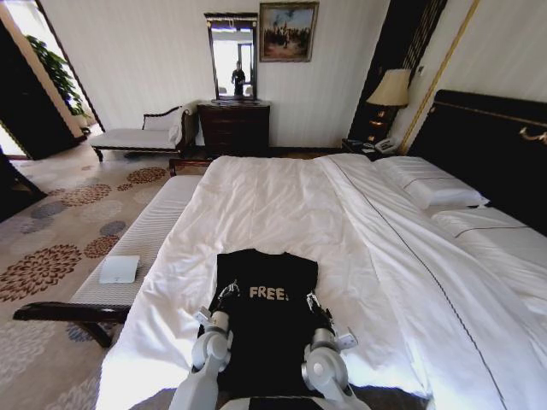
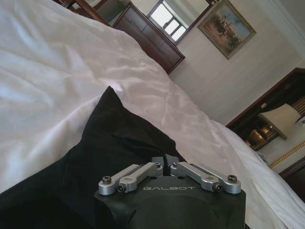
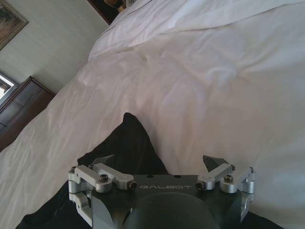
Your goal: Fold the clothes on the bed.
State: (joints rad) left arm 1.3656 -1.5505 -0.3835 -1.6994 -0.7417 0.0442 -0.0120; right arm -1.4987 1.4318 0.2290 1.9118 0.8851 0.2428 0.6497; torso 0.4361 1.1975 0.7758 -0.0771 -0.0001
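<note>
Clothes lie near the bed's foot edge; left gripper pinches fabric, right gripper gapes, risking lopsided folding.

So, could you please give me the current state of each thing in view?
Black T-shirt: lying flat on the bed, "FREE" lettering up, not yet folded.
Left gripper: shut on the T-shirt's edge.
Right gripper: open, over the T-shirt.
Bed: made, white duvet wrinkled.
Bedside lamp: upright.
</note>
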